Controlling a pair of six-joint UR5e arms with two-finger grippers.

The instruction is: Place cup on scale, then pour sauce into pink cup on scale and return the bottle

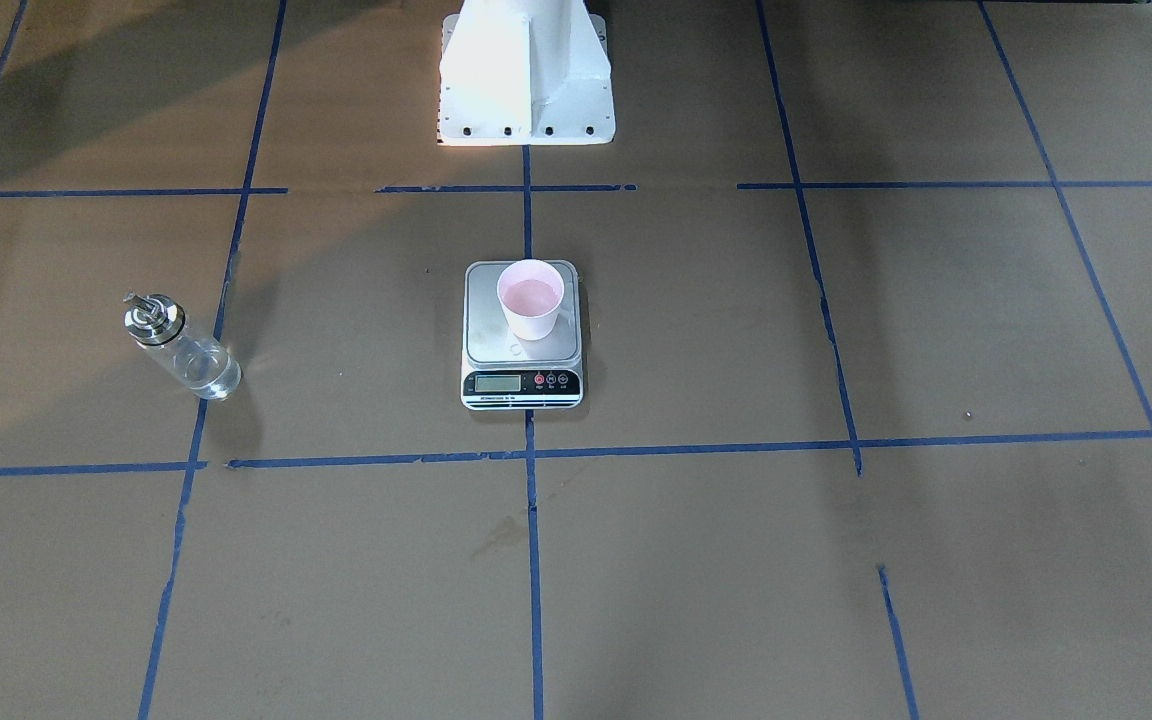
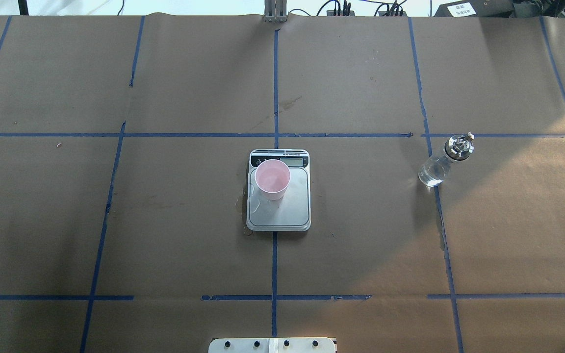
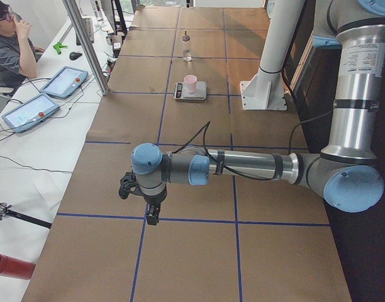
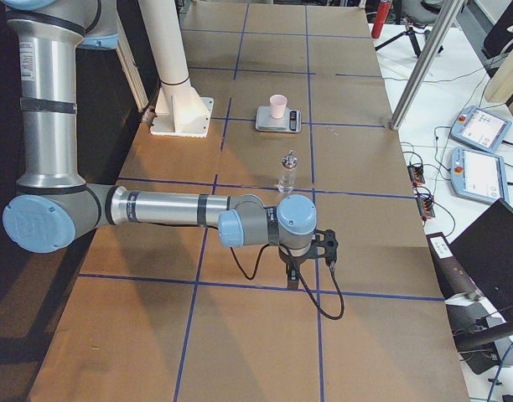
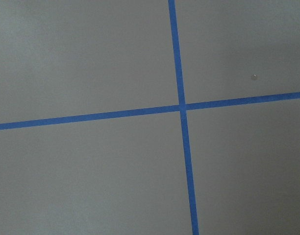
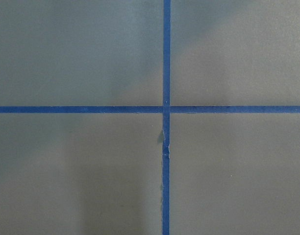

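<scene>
The pink cup [image 1: 531, 300] stands upright on the scale [image 1: 496, 345] at the table's middle, toward the platform's display end; it also shows in the overhead view [image 2: 272, 180] on the scale [image 2: 287, 211]. The bottle [image 1: 186, 350] with its silver cap stands alone on the robot's right side [image 2: 442, 164], with clear sauce in its lower part. The left gripper [image 3: 153, 217] hangs over the table far to the left and the right gripper [image 4: 292, 279] far to the right, both away from these things. I cannot tell whether either is open or shut. Both wrist views show only brown paper and blue tape.
The robot's white pedestal [image 1: 526, 80] stands behind the scale. Blue tape lines grid the brown paper-covered table. An operator [image 3: 10, 44] sits at a side desk with tablets [image 3: 63, 82]; more tablets [image 4: 479, 172] lie beyond the table's far edge.
</scene>
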